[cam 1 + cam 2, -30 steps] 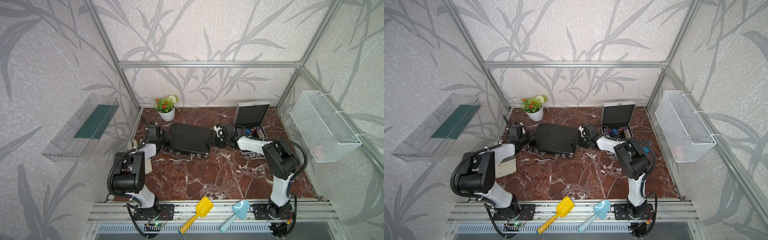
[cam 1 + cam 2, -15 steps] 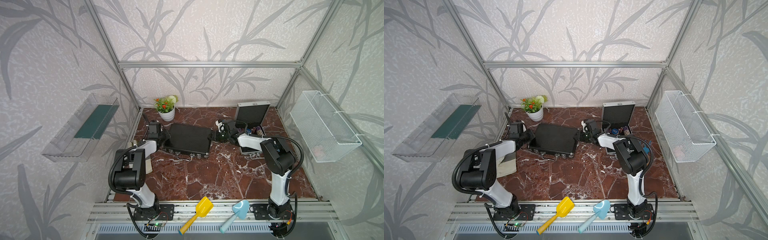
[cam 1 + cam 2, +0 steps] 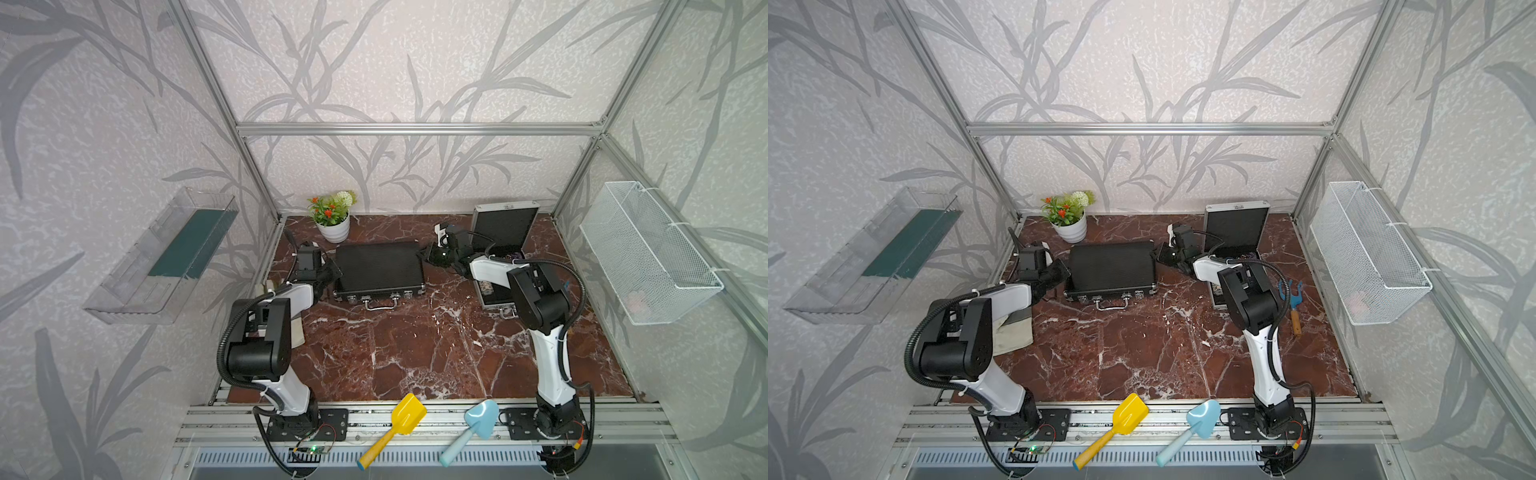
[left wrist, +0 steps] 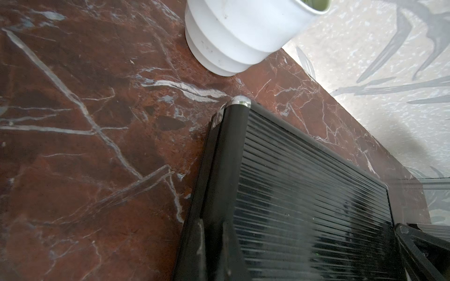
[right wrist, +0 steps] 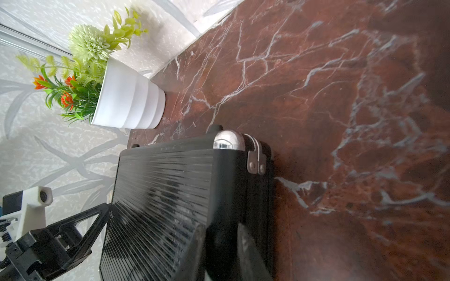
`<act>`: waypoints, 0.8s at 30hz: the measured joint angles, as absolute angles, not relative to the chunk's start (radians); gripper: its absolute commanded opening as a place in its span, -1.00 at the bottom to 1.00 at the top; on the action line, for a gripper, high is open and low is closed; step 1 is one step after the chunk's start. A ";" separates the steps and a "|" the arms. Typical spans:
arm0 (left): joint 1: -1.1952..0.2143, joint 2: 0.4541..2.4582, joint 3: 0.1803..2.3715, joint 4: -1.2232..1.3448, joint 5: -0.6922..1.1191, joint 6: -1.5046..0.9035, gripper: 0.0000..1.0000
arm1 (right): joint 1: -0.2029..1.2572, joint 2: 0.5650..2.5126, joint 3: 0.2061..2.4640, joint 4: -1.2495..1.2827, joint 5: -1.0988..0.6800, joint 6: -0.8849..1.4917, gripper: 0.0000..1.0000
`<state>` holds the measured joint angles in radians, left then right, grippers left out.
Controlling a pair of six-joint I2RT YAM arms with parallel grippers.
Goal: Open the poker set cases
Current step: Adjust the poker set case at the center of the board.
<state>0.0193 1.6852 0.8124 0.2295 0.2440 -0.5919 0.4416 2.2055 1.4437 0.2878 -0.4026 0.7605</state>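
The black poker set case point(image 3: 378, 266) point(image 3: 1111, 266) lies flat and closed at the middle back, handle and latches toward the front. My left gripper point(image 3: 332, 270) point(image 4: 214, 243) sits at its left side, shut on the rim of that edge. My right gripper point(image 3: 426, 253) point(image 5: 221, 243) is at the case's right side, its fingers pinched over the upper rim near the back corner. The silver poker set case point(image 3: 503, 224) point(image 3: 1235, 226) stands open at the back right with its black-lined lid upright. My right arm hides most of its base.
A white flower pot point(image 3: 334, 230) stands just behind the black case's left corner. A folded cloth point(image 3: 1013, 332) lies under my left arm, a blue hand rake point(image 3: 1292, 299) at the right. Yellow point(image 3: 395, 428) and blue point(image 3: 473, 424) scoops rest on the front rail.
My right gripper has moved back along the black case's right edge and closed from half open onto its rim. My left gripper has tightened a little and barely moved.
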 measured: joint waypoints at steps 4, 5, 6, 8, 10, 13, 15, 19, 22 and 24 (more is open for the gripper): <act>0.019 1.684 0.812 0.229 0.244 -0.595 -0.94 | 0.442 2.198 1.420 0.314 -0.395 0.766 -0.67; 0.019 1.683 0.812 0.229 0.244 -0.595 -0.94 | 0.442 2.194 1.407 0.333 -0.391 0.767 -0.64; 0.019 1.682 0.812 0.229 0.244 -0.595 -0.93 | 0.444 2.191 1.393 0.353 -0.385 0.767 -0.60; 0.019 1.671 0.810 0.228 0.244 -0.596 -0.93 | 0.447 2.185 1.369 0.388 -0.374 0.767 -0.58; 0.019 1.663 0.807 0.224 0.250 -0.599 -0.94 | 0.447 2.168 1.341 0.399 -0.373 0.765 -0.50; 0.011 1.638 0.794 0.206 0.262 -0.605 -0.94 | 0.447 2.144 1.311 0.390 -0.377 0.755 -0.37; 0.002 1.617 0.782 0.190 0.266 -0.610 -0.93 | 0.446 2.134 1.302 0.386 -0.376 0.746 -0.31; -0.009 1.584 0.764 0.158 0.279 -0.621 -0.93 | 0.445 2.115 1.297 0.359 -0.375 0.730 -0.23; -0.018 1.560 0.747 0.140 0.281 -0.629 -0.93 | 0.445 2.099 1.284 0.342 -0.375 0.724 -0.18; -0.023 1.549 0.736 0.138 0.282 -0.631 -0.93 | 0.445 2.091 1.277 0.337 -0.376 0.719 -0.13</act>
